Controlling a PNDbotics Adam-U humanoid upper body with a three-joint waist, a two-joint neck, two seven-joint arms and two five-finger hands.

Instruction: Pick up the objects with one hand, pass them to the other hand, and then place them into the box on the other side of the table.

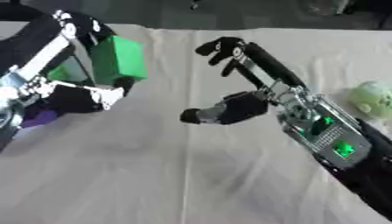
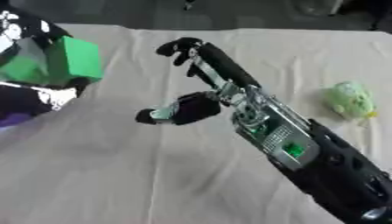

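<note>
One green block (image 1: 119,59) — boxy, left hand (image 1: 73,94) gripping.

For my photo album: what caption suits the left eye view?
Left robot hand holds a green block; open right robot hand reaches toward it.

Both views look steeply down from the robot's head onto a table (image 1: 229,183) under a pale cloth, facing its far edge, close above the arms. The two eyes sit side by side, so they share almost everything; relative to the table, the right eye view shows slightly more beyond the right side.
</note>
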